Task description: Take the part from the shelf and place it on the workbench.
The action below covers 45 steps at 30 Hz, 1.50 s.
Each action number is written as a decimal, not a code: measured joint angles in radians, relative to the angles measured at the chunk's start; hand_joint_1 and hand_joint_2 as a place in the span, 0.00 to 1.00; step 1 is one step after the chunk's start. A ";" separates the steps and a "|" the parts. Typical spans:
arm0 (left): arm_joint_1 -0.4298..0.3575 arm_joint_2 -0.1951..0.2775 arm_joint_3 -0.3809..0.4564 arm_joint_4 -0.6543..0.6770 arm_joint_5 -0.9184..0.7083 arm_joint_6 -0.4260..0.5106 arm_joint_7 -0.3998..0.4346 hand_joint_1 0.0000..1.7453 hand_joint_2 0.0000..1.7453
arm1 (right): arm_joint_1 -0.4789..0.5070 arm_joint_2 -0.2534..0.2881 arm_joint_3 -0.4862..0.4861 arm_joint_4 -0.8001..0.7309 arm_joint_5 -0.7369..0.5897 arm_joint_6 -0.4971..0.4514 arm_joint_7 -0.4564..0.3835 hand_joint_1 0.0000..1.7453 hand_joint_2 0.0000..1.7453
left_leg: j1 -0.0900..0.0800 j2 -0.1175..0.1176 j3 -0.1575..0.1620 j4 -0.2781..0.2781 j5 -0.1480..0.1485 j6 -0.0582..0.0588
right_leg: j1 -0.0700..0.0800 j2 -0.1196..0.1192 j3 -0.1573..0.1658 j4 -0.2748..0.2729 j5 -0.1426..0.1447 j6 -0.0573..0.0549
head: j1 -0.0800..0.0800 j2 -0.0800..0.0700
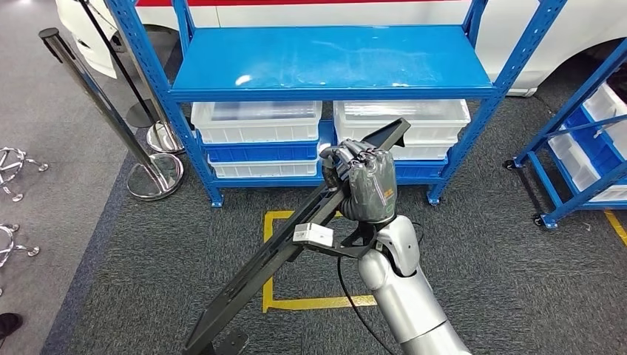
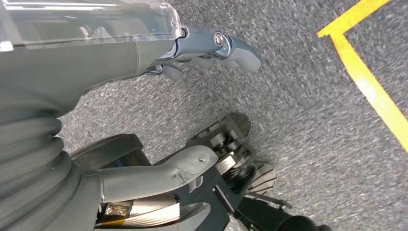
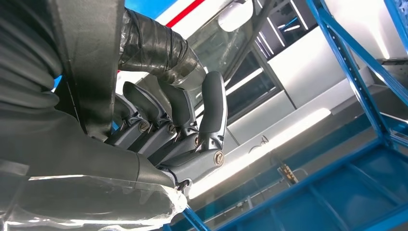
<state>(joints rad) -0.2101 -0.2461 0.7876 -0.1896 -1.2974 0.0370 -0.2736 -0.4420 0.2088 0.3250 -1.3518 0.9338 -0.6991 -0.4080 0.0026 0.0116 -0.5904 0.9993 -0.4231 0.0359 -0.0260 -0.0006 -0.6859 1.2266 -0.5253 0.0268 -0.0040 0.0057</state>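
Your right robot hand (image 1: 364, 185) is clamped around the part (image 1: 296, 244), a long flat black bar, and in the right wrist view its dark fingers (image 3: 185, 120) curl over the bar's edge with the taped thumb wrapped across it. The grip sits well toward the bar's upper end, so most of the length hangs beyond the robot hand.

The part is off the shelf (image 1: 333, 63) and carried in the air in front of it, above the grey carpet and the yellow floor marking (image 1: 275, 259). Its long axis runs on a diagonal: the high end points up and to the right toward the white bins (image 1: 403, 118) on the lower tier, and the low end drops down and to the left, ending near the bottom edge of the head view, on your left side, close to the robot's body.

Your left robot hand (image 2: 192, 53) hangs beside the body over the carpet, fingers apart and holding nothing.

No table is visible in these views, so I judge you will have to turn to find it. That turn depends on the long trailing end: it will sweep wide on the left, toward the stanchion posts (image 1: 111, 111), and the upper tip sits close to the shelf's lower tier, so back away before you swing.
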 joint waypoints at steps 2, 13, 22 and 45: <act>-0.001 0.000 0.000 0.000 0.000 0.000 0.003 0.00 1.00 | -0.001 0.001 0.000 0.000 0.000 0.000 0.000 1.00 1.00 | 0.002 -0.001 -0.019 0.022 -0.002 -0.010 | -0.004 0.000 0.068 -0.115 0.033 0.003 | 0.000 0.000; 0.000 0.001 -0.003 0.000 0.003 -0.001 0.007 0.00 1.00 | -0.002 0.005 0.004 0.004 0.005 0.000 -0.001 1.00 1.00 | 0.010 -0.003 -0.127 0.293 -0.151 -0.054 | 0.008 -0.001 0.053 -0.167 0.079 -0.055 | -0.001 0.000; 0.000 0.001 -0.004 0.000 0.003 -0.006 -0.005 0.00 1.00 | -0.003 0.005 0.003 0.002 0.016 0.000 -0.011 1.00 1.00 | 0.002 -0.010 0.026 0.022 -0.040 -0.021 | 0.010 0.001 0.033 -0.168 0.104 -0.015 | -0.001 0.000; 0.002 0.000 -0.006 0.000 0.005 0.000 -0.002 0.00 1.00 | -0.010 0.005 0.008 -0.002 0.010 0.000 -0.005 1.00 1.00 | 0.008 -0.007 -0.070 0.229 -0.128 -0.059 | 0.016 -0.004 0.034 -0.176 0.104 -0.063 | -0.001 0.000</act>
<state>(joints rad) -0.2086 -0.2464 0.7816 -0.1896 -1.2923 0.0368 -0.2759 -0.4519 0.2138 0.3327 -1.3536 0.9443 -0.6989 -0.4126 0.0108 0.0048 -0.6604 1.2281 -0.5514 -0.0227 -0.0102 -0.0044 -0.6523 1.0511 -0.4211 -0.0358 -0.0050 0.0057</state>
